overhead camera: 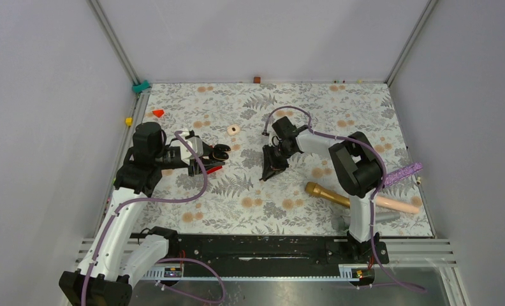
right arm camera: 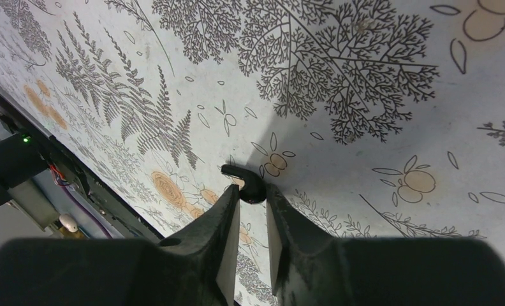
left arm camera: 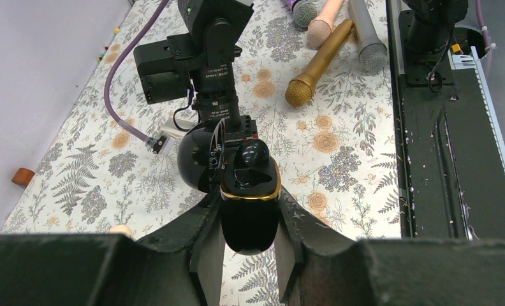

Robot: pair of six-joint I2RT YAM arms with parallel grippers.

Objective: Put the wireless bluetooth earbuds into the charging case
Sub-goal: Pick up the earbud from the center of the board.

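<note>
My left gripper [left arm camera: 250,207] is shut on the charging case [left arm camera: 250,220], a glossy black shell with a gold rim. Its lid [left arm camera: 196,156] sticks out open beyond the fingertips. In the top view the case [overhead camera: 220,152] is held above the mat, left of centre. My right gripper [right arm camera: 252,194] is shut on a small black earbud [right arm camera: 247,185], pinched at the fingertips close to the floral mat. In the top view that gripper [overhead camera: 267,172] points down at the mat's middle, right of the case. The earbud is hidden there. No pale buds show for certain.
A gold microphone [overhead camera: 326,193], a pink one [overhead camera: 396,204] and a grey one [overhead camera: 365,220] lie at the front right, beside a purple glitter piece [overhead camera: 402,173]. An orange-red triangle [overhead camera: 157,113] lies back left, a red bit [overhead camera: 213,169] under the left gripper, a pale disc [overhead camera: 234,129] mid-back.
</note>
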